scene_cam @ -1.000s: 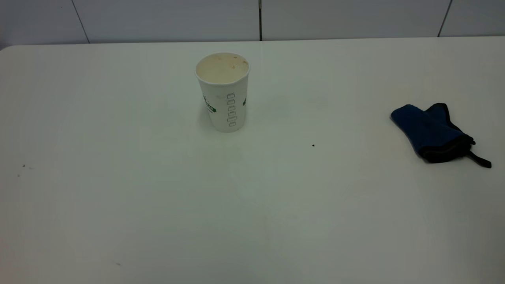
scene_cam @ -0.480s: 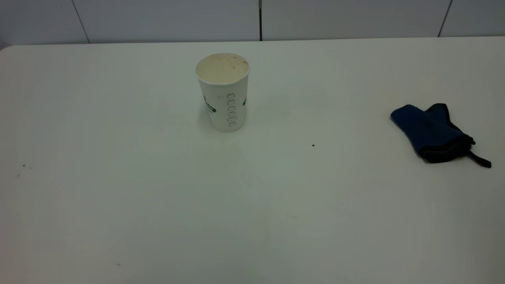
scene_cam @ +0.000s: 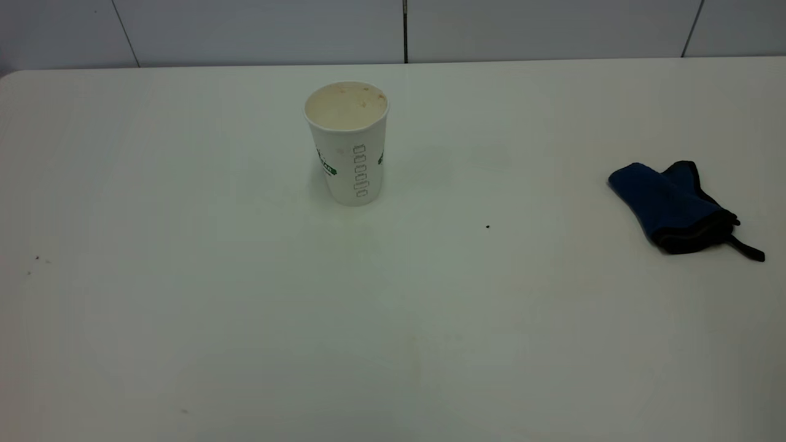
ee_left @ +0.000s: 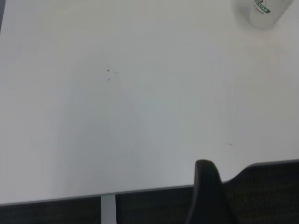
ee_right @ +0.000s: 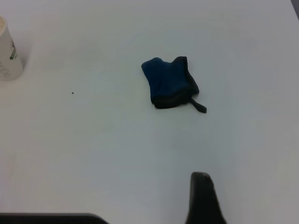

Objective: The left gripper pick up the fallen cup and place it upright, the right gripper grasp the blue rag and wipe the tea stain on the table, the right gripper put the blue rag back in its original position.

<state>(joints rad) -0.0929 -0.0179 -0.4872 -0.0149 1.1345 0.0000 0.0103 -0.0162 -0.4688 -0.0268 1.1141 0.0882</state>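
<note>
The white desk fills the exterior view, and no arm is seen there. The blue rag lies crumpled near the desk's right side, well apart from the cup, which stands upright toward the far middle, its inside stained brown. A tiny dark speck is seen between them. No brown blot can be made out. Of each pincer only one dark tip is seen, left and right, pulled back near the desk's edge; whether they are wide or narrow cannot be told.

Cup upright mid-table; rag far right, well apart
</note>
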